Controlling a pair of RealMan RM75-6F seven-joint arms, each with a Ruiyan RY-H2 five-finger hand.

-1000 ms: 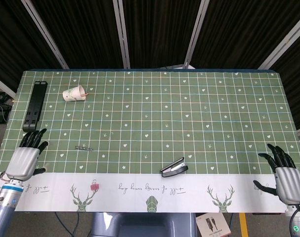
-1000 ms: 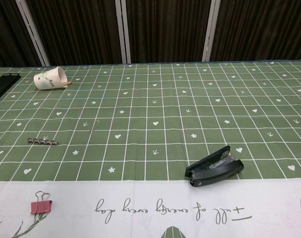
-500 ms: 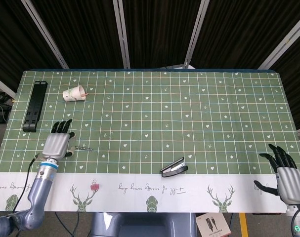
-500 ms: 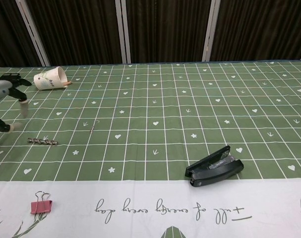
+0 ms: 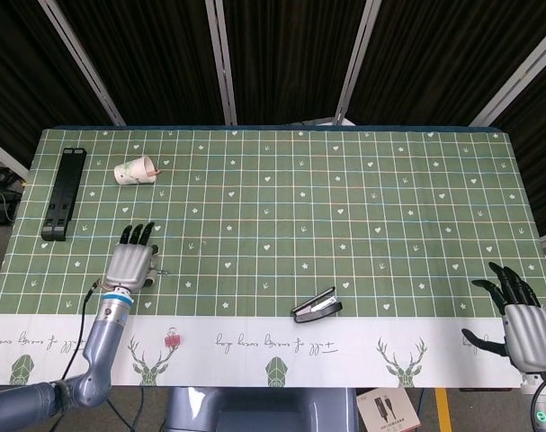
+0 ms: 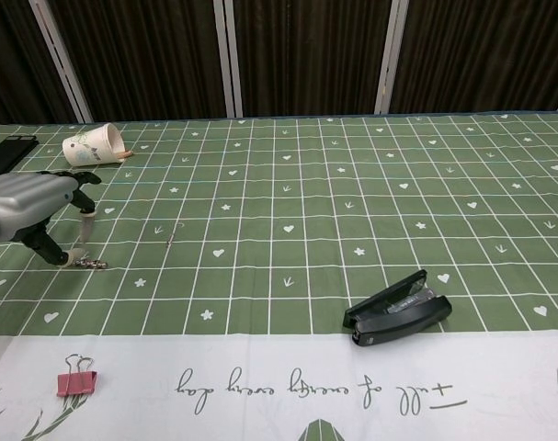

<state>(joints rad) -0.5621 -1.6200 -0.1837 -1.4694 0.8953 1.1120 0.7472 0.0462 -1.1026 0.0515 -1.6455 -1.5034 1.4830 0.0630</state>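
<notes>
My left robot hand (image 5: pixel 132 265) hung over the small metal drill bit (image 6: pixel 93 264), a thin, twisted grey rod lying flat on the bench (image 5: pixel 362 207). My fingers (image 6: pixel 84 225) were apart and pointing down, their pale tips just at the bit; I could not tell whether they touched it, and I gripped nothing. The hand's shell was smooth, silvery metal with black finger segments.

The bench wore a soft green cloth with a white grid, tiny hearts and a white printed border. Beyond the drill bit lay a tipped paper cup (image 5: pixel 136 170), a pale cone on its side. A long flat black plastic strip (image 5: pixel 62 193) lay to the bit's left. On the white border nearer me than the bit sat a small pink binder clip (image 6: pixel 75 378) with wire loops. Well right of the bit a glossy black stapler (image 6: pixel 397 308) rested.

My right robot hand (image 5: pixel 517 320) hovered far right of the bit at the bench's edge, fingers spread, empty.
</notes>
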